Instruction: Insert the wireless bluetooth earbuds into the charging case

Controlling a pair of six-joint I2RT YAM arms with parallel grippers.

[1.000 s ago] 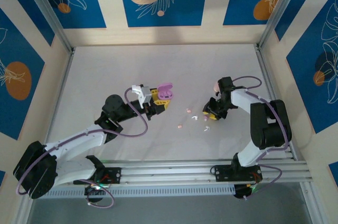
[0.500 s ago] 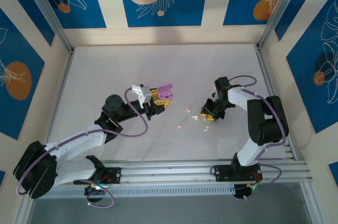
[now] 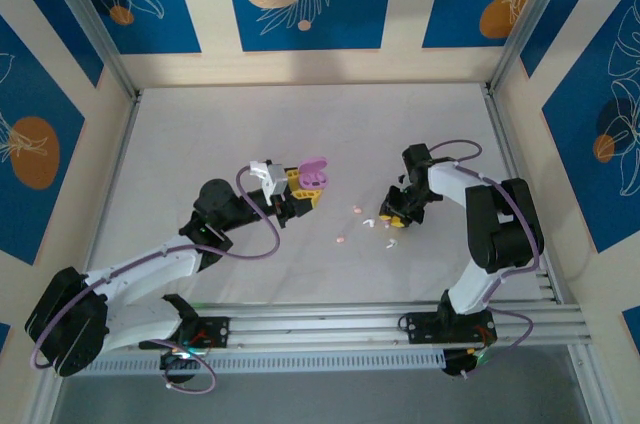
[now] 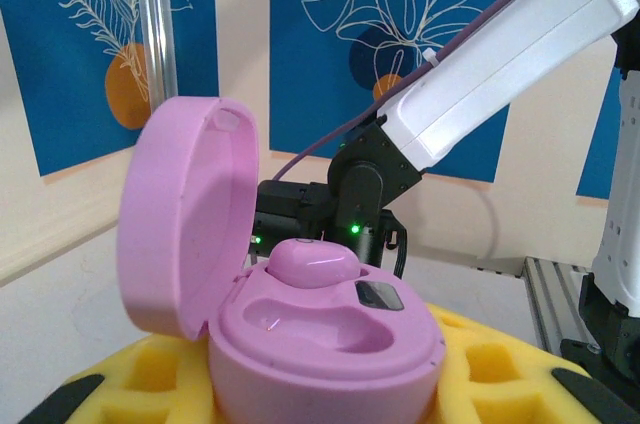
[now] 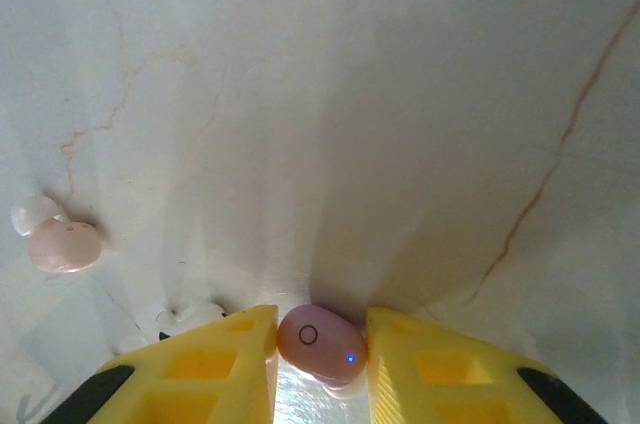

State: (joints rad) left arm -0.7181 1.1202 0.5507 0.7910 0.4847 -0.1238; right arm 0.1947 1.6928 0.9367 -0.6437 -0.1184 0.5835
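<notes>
My left gripper point(image 3: 300, 190) is clamped on the lilac-pink rounded plastic charging case point(image 4: 330, 344), yellow foam pads point(image 4: 500, 384) pressed to its base from both sides, left of the middle of the pale veined table point(image 3: 300, 114). The case sits upright in the grip. Its round lid point(image 4: 185, 214) stands hinged open, at the left in my left wrist view. The base has two moulded hollows. The far one holds a glossy lilac-pink seated earbud point(image 4: 310, 262), its domed back proud of the socket. The near hollow point(image 4: 300, 316) shows its bare floor, and a small dark window point(image 4: 378, 294) sits beside it on the right. My right gripper point(image 5: 322, 344) is down at the table, right of the middle. Its two yellow fingers point(image 5: 215, 364) are closed against either side of a pale pink bean-shaped earbud point(image 5: 320, 342) lying on the surface. That earbud is smooth, oval and shiny, with a thin dark ring printed on it and a tiny blue dot beside the ring. Further left, well apart, lies a second pale pink earbud point(image 5: 62, 244) with a whitish tip. A small white piece point(image 5: 190, 319) lies just beside my left-hand finger, too cut off to tell its shape. From above, loose earbuds point(image 3: 356, 209) show as tiny pale specks between my two grippers.
</notes>
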